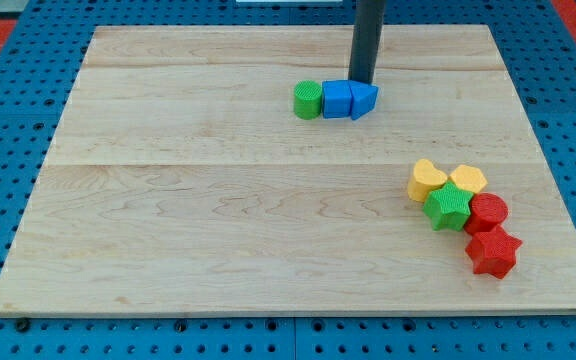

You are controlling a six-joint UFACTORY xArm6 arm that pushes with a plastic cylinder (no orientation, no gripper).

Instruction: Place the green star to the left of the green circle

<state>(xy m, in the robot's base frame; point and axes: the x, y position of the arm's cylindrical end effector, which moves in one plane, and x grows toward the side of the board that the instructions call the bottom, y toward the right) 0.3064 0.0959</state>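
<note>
Nearest: one red star (pixel 493 252), one red circle (pixel 488 211), one green star (pixel 449 207), two yellow blocks (pixel 427 179). Far off toward upper left: green circle (pixel 308 100), two blue blocks (pixel 337 99). Tip (pixel 361 81) touching blue, gripping nothing.

The worktop (pixel 218 220) is a pale wooden board of jointed planks, resting on a blue perforated base. Eight blocks lie directly on it, in two groups well apart.

Near the view's top, just right of centre, three blocks sit in a touching row: a green circle (pixel 308 100) on the left, a blue cube (pixel 337 100) in the middle, and a blue triangular block (pixel 363 100) on the right.

At the view's lower right is a tight cluster: a yellow heart (pixel 426 180), a yellow hexagon (pixel 467 180), a green star (pixel 449 207) below them, a red circle (pixel 488 212) beside it, and a red star (pixel 493 252) lowest.
</note>
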